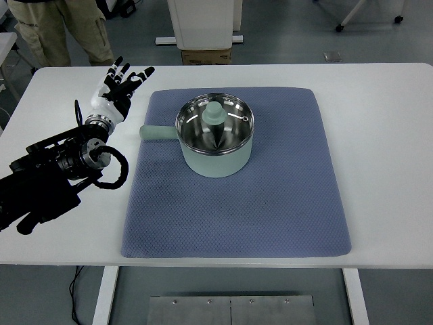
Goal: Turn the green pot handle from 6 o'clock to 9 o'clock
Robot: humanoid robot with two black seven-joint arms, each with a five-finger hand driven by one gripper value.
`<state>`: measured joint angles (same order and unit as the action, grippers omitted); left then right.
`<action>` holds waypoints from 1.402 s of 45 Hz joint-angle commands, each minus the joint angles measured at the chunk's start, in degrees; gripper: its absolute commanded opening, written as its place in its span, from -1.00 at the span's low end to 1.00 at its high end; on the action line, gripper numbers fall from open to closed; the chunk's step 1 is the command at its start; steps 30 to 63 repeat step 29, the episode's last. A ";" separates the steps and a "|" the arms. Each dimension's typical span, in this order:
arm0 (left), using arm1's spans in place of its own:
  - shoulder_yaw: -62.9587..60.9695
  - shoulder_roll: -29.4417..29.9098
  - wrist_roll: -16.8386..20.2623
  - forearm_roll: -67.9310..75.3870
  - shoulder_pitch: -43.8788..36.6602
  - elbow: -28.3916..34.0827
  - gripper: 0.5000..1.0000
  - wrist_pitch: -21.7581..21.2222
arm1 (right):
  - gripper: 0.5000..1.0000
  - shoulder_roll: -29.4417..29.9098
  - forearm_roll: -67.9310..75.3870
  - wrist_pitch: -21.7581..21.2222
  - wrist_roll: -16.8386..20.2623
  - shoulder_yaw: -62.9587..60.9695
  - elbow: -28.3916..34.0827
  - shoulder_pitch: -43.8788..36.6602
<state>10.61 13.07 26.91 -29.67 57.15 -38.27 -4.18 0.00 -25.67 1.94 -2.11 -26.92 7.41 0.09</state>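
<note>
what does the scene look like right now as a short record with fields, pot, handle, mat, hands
pot: green pot, upright on the blue mat, glass lid on
handle: pot handle points to the picture's left, the 9 o'clock side
left hand: left hand beyond the mat's left edge, fingers spread, apart from the handle, holding nothing
right hand: not in view
surface: white table
background: a person's legs behind the table

Mat [270,217] lies centred on table [385,135]. Pot [215,143] stands on the mat's far half, left of centre, lid [215,120] on top. Pot handle [157,133] points to picture left, its end at the mat's left edge. Left hand [116,88] above the table just left of the mat, beyond the handle end, apart from it. Person [64,30] stands behind the table's far left corner; box [206,55] behind the far edge.
</note>
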 commanded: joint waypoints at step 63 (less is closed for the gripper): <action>3.54 -0.59 -0.01 -0.21 -0.99 0.13 1.00 2.86 | 1.00 0.00 0.09 -0.01 0.08 -0.15 -0.03 0.00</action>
